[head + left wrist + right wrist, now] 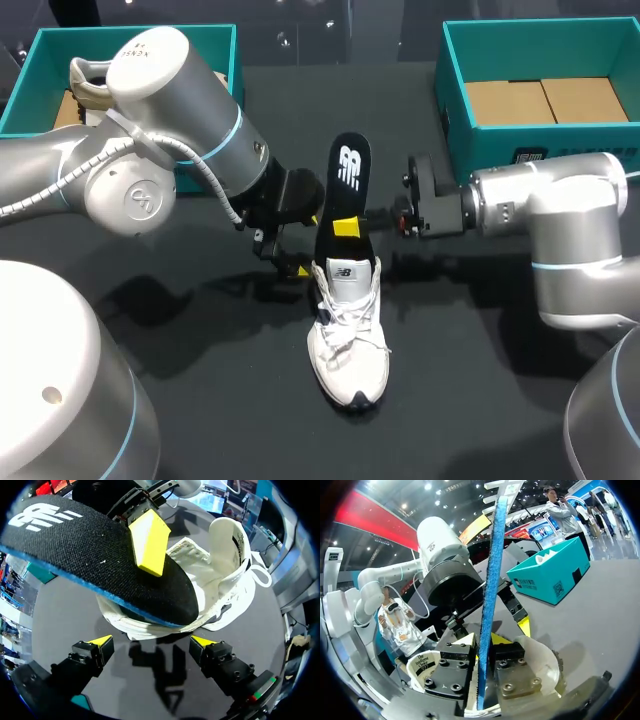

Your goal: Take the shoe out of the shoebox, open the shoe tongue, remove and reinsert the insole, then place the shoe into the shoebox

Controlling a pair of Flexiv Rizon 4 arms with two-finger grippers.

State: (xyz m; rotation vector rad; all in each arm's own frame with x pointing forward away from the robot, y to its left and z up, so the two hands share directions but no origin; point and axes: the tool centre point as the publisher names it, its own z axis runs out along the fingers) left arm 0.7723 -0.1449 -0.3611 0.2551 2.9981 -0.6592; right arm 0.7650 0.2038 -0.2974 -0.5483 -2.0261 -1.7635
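Note:
A white shoe [349,335] stands on the dark table, toe toward the front edge. A black insole [345,185] with a blue edge rises out of its opening, leaning away from the toe. My right gripper [347,227] is shut on the insole partway up; in the right wrist view the insole [490,595] runs edge-on between its fingers [482,647]. My left gripper [292,262] stands open beside the shoe's heel, holding nothing. In the left wrist view its yellow tips [151,642] are both on the near side of the shoe [227,575], with the insole [90,555] above.
A teal shoebox [40,60] at the back left holds another shoe [90,85]. A second teal shoebox [455,90] with a brown cardboard floor stands at the back right. The left box [547,577] also shows in the right wrist view.

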